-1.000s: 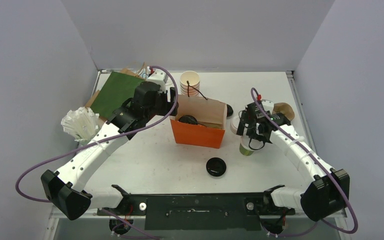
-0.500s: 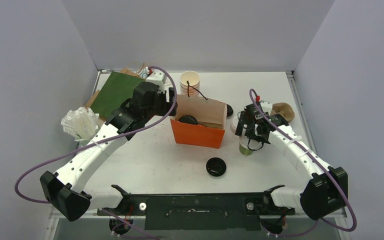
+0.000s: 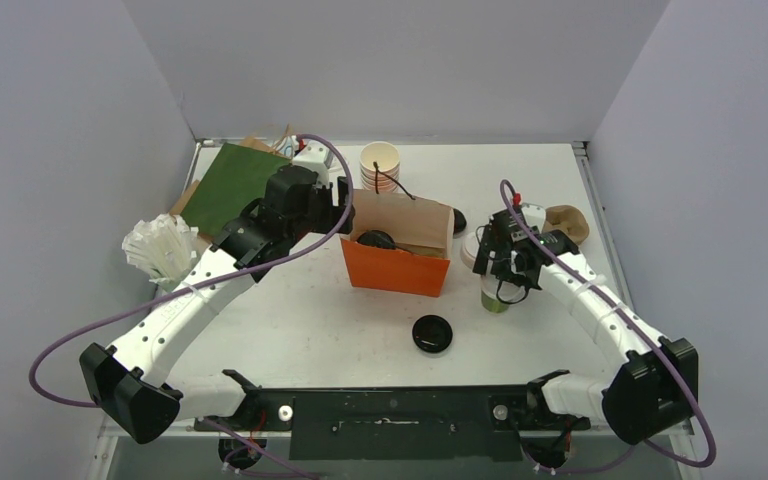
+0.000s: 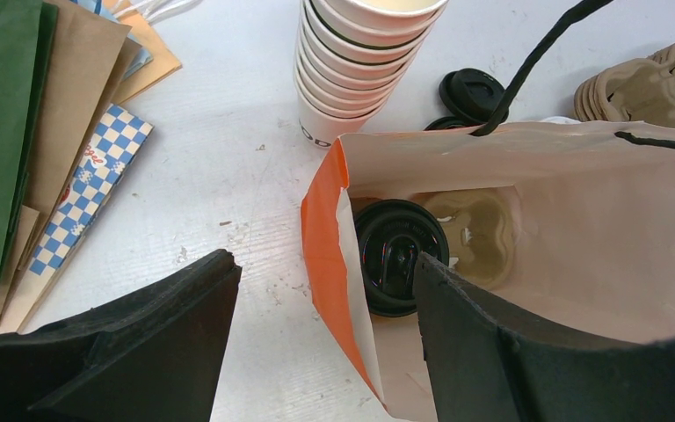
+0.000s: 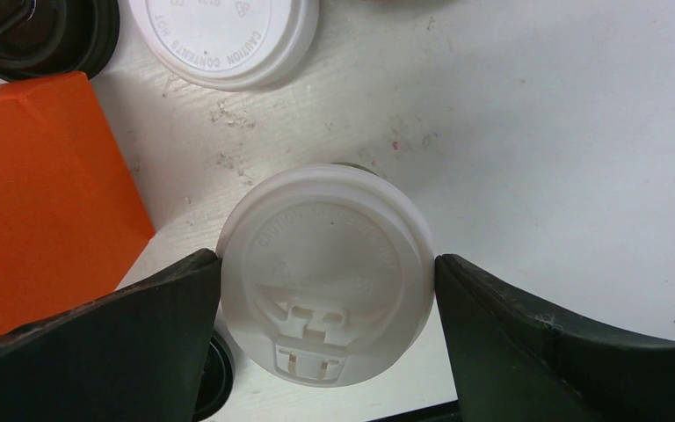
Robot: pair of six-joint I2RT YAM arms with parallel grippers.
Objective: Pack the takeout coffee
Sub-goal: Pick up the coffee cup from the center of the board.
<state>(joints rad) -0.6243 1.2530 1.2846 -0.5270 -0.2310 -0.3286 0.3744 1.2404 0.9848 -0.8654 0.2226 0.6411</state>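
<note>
Toward the middle of the table: spreading the mouth of the orange bag point(image 3: 397, 270) with the left gripper point(image 4: 321, 264), jaws wide apart, 1 finger outside the left wall and 1 inside. Inside already, the black-lidded coffee point(image 4: 400, 255), seated in a pulp tray point(image 4: 479, 233) with 1 free socket beside it.

Just to the right of the bag, standing on the table: the white-lidded coffee point(image 5: 325, 220). Bracketed by the right gripper point(image 5: 327, 264), jaws apart at both sides of the lid rim; not possible to tell if pressing already.

Probably the grasp step. Close softly on the paper side under the lid, not on the rim, so as not to pop the lid off. Avoid hard squeezing, since paper gives way. Lift straight up, high enough to pass over the right wall of the bag, carry to the left, then lower upright into the free socket.

Around, from left to right: a white bundle point(image 3: 160, 248) at the left edge, a green bag point(image 3: 228, 185) at the far left corner, a stack of lidless cups point(image 3: 380, 165) near the far edge, a loose black lid point(image 3: 432, 333) toward the near edge, a loose white lid point(image 5: 220, 35) just behind the cup. In the way, most likely only the bag wall and its black cord handle point(image 4: 536, 53).
</note>
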